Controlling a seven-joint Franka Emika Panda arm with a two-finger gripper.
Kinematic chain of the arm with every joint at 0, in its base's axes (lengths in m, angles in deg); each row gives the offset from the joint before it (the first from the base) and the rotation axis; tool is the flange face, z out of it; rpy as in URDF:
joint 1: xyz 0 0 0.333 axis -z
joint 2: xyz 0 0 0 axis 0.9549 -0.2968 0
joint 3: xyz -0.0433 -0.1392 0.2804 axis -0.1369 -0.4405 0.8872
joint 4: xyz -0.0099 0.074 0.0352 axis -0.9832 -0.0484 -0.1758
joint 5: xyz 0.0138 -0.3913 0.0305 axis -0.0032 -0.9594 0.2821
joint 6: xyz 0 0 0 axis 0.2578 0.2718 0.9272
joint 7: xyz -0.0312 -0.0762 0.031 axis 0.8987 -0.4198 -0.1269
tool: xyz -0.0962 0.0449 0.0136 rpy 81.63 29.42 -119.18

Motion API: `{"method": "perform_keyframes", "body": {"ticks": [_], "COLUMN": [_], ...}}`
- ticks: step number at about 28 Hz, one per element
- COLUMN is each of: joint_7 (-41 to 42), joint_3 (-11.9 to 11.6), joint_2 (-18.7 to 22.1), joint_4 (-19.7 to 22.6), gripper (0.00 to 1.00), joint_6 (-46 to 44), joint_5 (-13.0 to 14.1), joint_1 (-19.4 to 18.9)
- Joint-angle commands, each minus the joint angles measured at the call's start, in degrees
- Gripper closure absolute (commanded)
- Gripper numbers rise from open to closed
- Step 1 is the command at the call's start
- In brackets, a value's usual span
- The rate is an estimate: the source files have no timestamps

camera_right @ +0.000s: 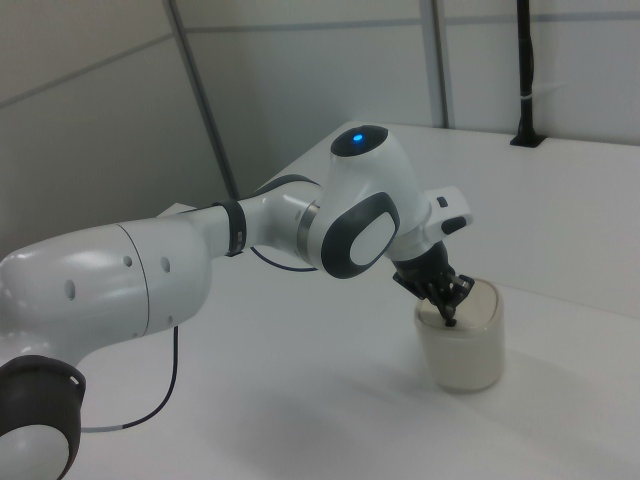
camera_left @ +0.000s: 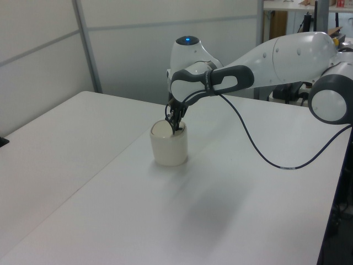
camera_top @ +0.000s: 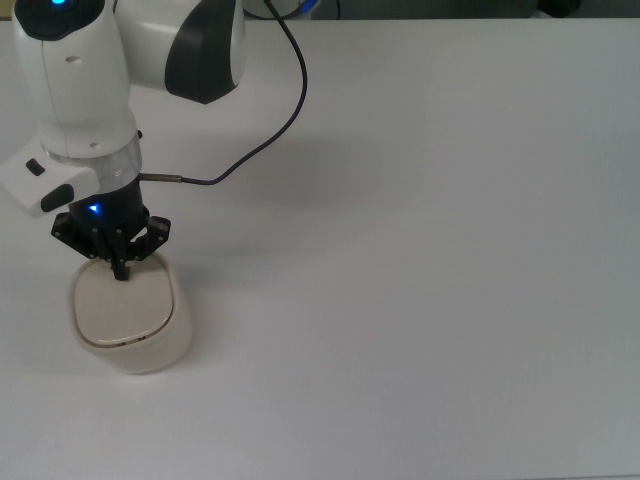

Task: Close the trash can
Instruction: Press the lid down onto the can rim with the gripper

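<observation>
Trash can [camera_top: 128,320]: cream-white, rounded-square, standing upright on the white surface [camera_top: 430,260] near the top view's lower left corner. Lid [camera_top: 122,305] lying flat and level with the rim, no gap visible in the top view; a small dark mark visible at the lid's front edge in the top view.

Gripper [camera_top: 120,270]: black, pointing straight down, tips pressed against the lid near its edge on the top view's upper side. Fingers drawn close together to a single narrow point, holding nothing. Blue indicator light lit on the gripper body, just above the fingers in the top view.

Arm [camera_left: 265,61]: white with dark grey joint covers, reaching in from the left view's right side and bending down over the trash can [camera_left: 169,144]. Blue light also lit on top of the rounded joint above the wrist, seen in the left view and right view.

Cable [camera_top: 270,120]: dark, running from a fitting at the wrist, looping across the surface toward the top view's upper edge.

In the right view, gripper [camera_right: 447,318] touching the lid at the side of the trash can [camera_right: 462,345] nearer the arm.
</observation>
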Motion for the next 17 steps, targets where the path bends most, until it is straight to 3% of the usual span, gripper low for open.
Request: {"method": "perform_keyframes", "body": {"ticks": [1, 9, 17], "joint_7": [2.1, 1.4, -3.5], "joint_3": [-0.3, -0.2, -0.4], "joint_2": [-0.5, -0.7, 4.2], "joint_4": [2.4, 1.8, 0.4], "gripper": [1.00, 1.00, 0.96], "joint_6": [-0.9, -0.8, -1.0], "joint_5": [-0.8, -0.1, 3.2], "joint_1": [0.4, 0.3, 0.3]}}
